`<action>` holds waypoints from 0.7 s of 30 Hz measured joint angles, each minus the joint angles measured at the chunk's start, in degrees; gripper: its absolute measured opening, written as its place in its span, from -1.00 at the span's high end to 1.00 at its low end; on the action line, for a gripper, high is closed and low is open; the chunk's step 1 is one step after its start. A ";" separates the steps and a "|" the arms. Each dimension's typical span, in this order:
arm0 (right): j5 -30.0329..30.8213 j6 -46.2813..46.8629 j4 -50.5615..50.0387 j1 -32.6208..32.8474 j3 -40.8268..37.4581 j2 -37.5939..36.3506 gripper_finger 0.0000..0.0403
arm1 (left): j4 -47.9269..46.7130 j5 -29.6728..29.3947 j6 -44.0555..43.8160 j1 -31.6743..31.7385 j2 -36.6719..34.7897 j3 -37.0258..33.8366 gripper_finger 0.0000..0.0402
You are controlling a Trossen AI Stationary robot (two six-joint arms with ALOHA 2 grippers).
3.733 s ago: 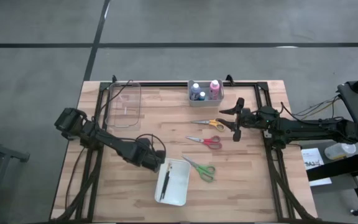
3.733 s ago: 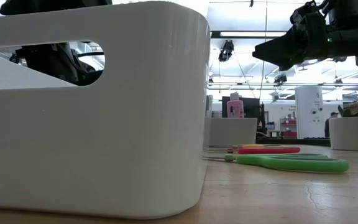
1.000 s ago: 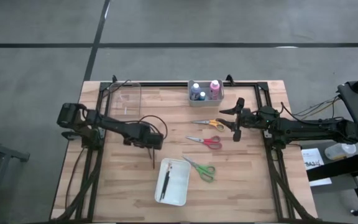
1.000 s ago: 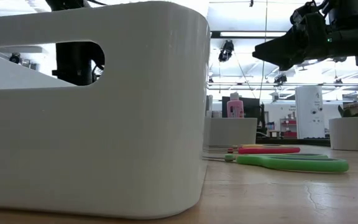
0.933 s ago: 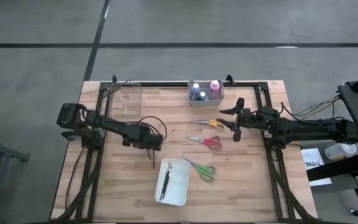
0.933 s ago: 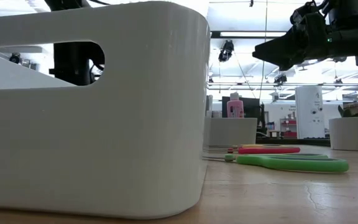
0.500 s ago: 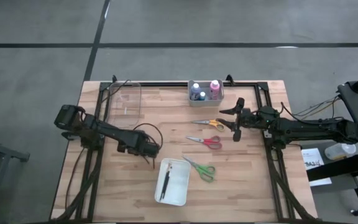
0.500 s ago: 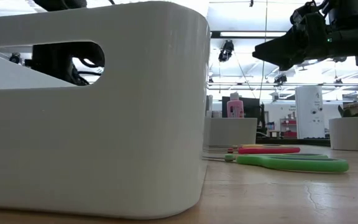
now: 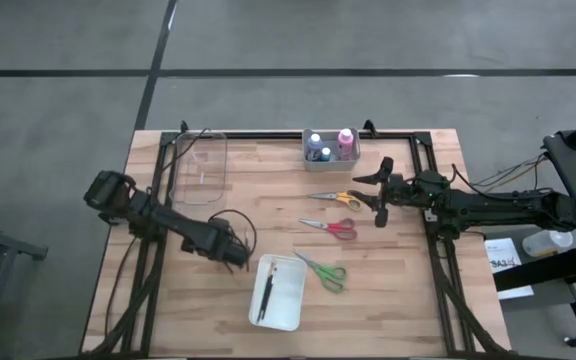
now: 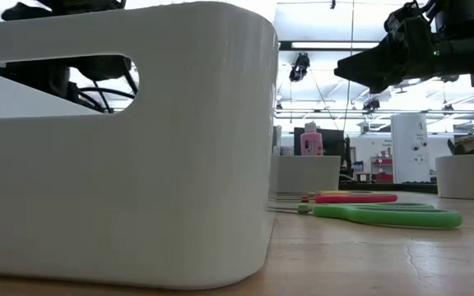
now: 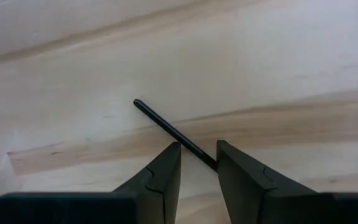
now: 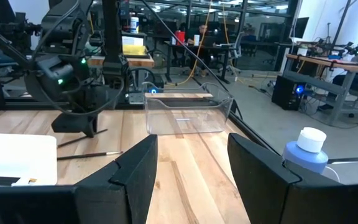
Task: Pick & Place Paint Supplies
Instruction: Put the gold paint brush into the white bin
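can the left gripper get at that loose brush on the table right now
Probably yes: the left gripper is low over the thin dark brush, open fingers either side of it, bare table around, nothing between.

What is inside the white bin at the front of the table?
In the white bin two dark brushes lie along its left side. Nothing else shows; nothing covers its floor.

- The high view looks straight down on the whole wooden table from well above.
- The low view sits at tabletop height, almost against the white bin, facing level across the table into the room.
- The left wrist view looks steeply down, close over the wood and a thin dark brush.
- The right wrist view faces level across the table; it shares the bin and the clear container with the high view.
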 joint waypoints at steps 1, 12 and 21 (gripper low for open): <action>0.00 0.00 0.00 0.01 0.01 0.00 0.04 | -0.22 0.00 0.22 -0.44 0.00 0.01 0.45; 0.00 0.00 -0.01 0.04 0.01 0.00 0.04 | -2.52 -0.40 -4.53 -3.92 -0.63 1.02 0.45; 0.00 0.00 0.00 0.04 0.01 0.00 0.04 | -10.42 -6.35 -19.02 -5.01 -2.25 11.00 0.45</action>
